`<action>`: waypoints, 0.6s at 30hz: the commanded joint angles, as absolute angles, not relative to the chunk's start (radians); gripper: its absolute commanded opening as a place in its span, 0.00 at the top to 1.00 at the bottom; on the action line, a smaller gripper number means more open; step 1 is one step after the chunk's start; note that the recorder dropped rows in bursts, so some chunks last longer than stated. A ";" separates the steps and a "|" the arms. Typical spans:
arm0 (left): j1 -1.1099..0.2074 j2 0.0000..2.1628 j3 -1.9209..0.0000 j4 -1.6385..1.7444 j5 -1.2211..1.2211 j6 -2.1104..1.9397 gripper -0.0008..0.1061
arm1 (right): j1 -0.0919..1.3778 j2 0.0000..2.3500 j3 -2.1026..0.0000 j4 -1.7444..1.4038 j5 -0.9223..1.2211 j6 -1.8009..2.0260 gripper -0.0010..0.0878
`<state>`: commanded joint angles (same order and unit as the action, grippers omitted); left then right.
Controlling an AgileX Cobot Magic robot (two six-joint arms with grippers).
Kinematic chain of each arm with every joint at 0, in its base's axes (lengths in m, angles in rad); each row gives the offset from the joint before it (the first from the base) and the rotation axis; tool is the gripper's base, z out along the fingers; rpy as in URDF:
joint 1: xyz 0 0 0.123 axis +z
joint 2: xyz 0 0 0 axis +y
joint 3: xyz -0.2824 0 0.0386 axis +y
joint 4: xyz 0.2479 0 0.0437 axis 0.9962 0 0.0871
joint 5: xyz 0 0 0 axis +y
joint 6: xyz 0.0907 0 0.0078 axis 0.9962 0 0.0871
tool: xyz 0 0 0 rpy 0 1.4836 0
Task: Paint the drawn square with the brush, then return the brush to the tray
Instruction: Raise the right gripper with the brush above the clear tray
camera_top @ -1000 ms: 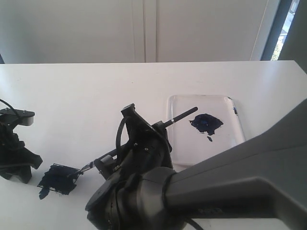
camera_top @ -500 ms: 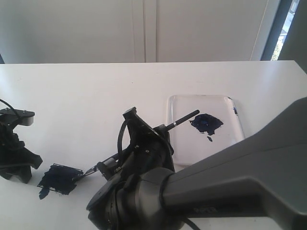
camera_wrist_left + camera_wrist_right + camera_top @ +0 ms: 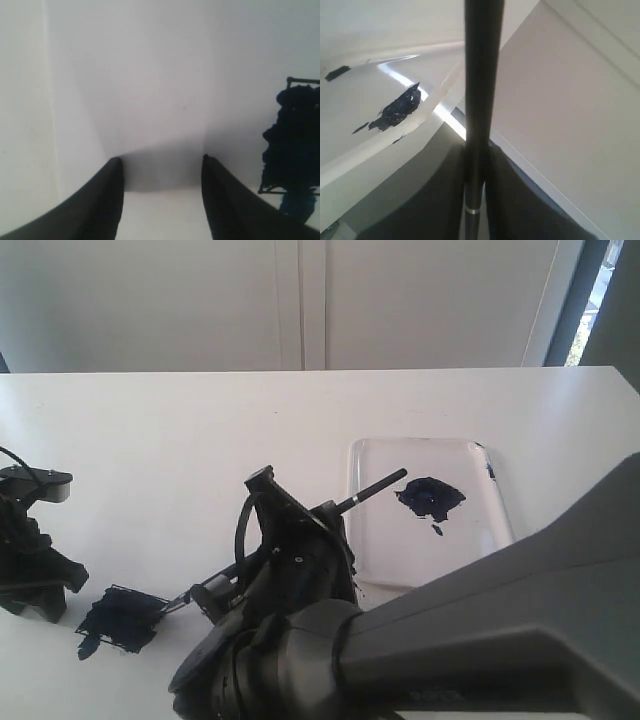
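Reaching across to the left in the exterior view, the right gripper (image 3: 212, 590) clamps the brush (image 3: 375, 486). The bristles sit at the edge of the drawn square (image 3: 120, 618), a blue-black patch, and the handle end points toward the tray (image 3: 365, 455). The left gripper (image 3: 35, 606) is held up near the patch. In the left wrist view its jaws stand apart and empty, with the patch alongside. In the right wrist view dark fingers (image 3: 435, 200) pinch the handle, and the tray's paint blob (image 3: 397, 110) lies beyond.

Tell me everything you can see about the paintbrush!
The paintbrush is long, thin and black-handled, with a silver ferrule. The right gripper has its jaws shut around the handle, holding it slanted: the tip points down at the edge of the blue-black painted square, while the back end rises toward the clear tray. Whether the bristles touch the square is unclear.
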<state>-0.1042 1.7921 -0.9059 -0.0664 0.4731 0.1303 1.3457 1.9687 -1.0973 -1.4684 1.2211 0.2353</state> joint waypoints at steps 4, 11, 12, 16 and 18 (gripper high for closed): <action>-0.104 1.774 -0.908 -0.066 0.477 0.130 0.50 | 1.314 1.900 -1.097 -1.417 1.221 0.235 0.99; -0.104 1.655 -0.908 -0.104 0.477 0.130 0.65 | 1.180 1.782 -1.097 -1.225 1.221 0.281 0.99; -0.104 1.634 -0.908 -0.116 0.477 0.130 0.66 | 1.161 1.767 -1.097 -1.191 1.221 0.284 0.99; -0.106 1.549 -0.908 -0.152 0.481 0.130 0.71 | 1.078 1.683 -1.095 -1.051 1.221 0.295 0.99; -0.110 1.509 -0.908 -0.152 0.488 0.130 0.80 | 1.041 1.644 -1.095 -0.993 1.221 0.295 0.99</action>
<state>-0.1099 1.5087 -0.9077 -0.1523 0.4882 0.1303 1.0411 1.6442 -1.0951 -0.9931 1.2211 0.2947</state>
